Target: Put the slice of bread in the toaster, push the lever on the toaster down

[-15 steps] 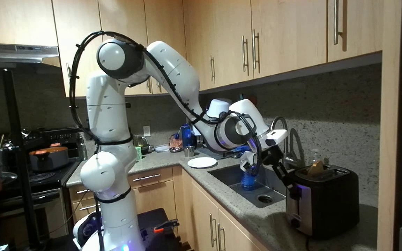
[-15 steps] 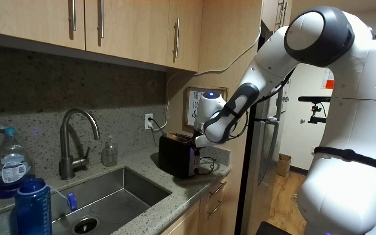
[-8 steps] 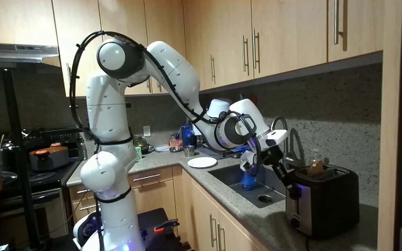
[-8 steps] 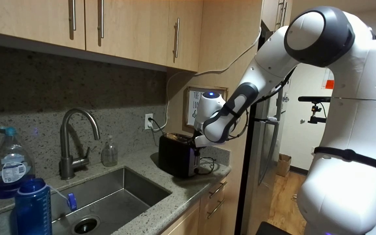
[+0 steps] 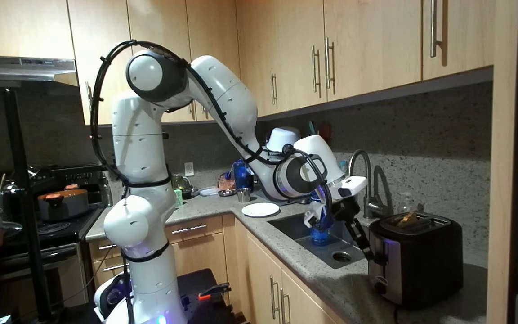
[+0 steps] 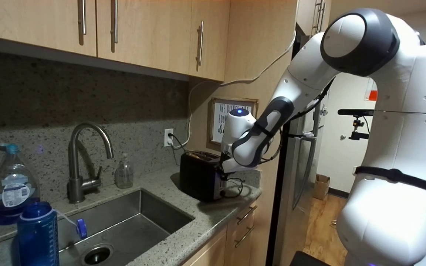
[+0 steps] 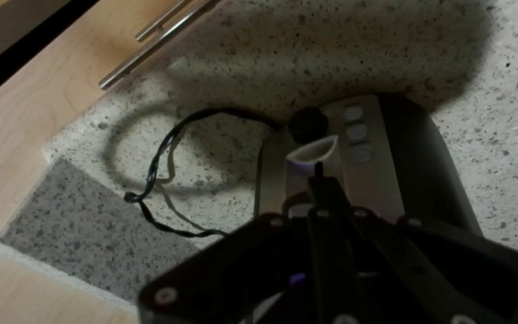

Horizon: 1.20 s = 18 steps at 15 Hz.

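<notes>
The claw [image 5: 371, 257], clenched and empty, is apparently against the lever [image 5: 381, 259], on the left side of the toaster [image 5: 432, 263] in an exterior view. It should press straight down until that latches, then back off leftward. Farther right, the slice of bread [image 5: 407, 219] pokes from the top.

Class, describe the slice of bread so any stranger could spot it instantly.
In an exterior view, find the sink; on the counter beside it stands the boxy black toaster. The slice of bread shows in its slotted top; its golden-tan colour sets it apart from the dark surface around it.
</notes>
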### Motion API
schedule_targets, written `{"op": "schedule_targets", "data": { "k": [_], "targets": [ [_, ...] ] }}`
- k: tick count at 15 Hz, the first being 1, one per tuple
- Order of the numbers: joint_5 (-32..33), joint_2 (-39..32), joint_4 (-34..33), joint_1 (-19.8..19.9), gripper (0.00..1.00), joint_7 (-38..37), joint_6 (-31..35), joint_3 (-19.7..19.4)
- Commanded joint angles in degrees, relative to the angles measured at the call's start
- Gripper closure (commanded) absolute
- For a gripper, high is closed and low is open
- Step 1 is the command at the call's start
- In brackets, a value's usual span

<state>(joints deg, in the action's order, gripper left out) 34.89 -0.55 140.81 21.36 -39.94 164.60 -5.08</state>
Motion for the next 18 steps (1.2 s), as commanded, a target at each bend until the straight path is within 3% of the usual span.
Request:
{"op": "schedule_targets", "data": {
  "k": [1, 7, 12, 13, 18],
  "targets": [
    [1.0, -0.9, 0.7, -0.3, 1.00, -1.8, -0.9, 0.2],
    [0.0, -3.4, -0.4, -0.3, 1.00, -2.1, -1.8, -0.2],
    [-1.4, -0.6, -1.3, -0.4, 1.00, -0.9, -4.6, 0.0],
    [-3.7, 0.3, -1.5, -4.4, 1.00, 0.9, -5.9, -3.7],
    [-6.5, 3.4, -4.7, -6.4, 1.00, 1.7, -14.0, -5.2]
  ]
}}
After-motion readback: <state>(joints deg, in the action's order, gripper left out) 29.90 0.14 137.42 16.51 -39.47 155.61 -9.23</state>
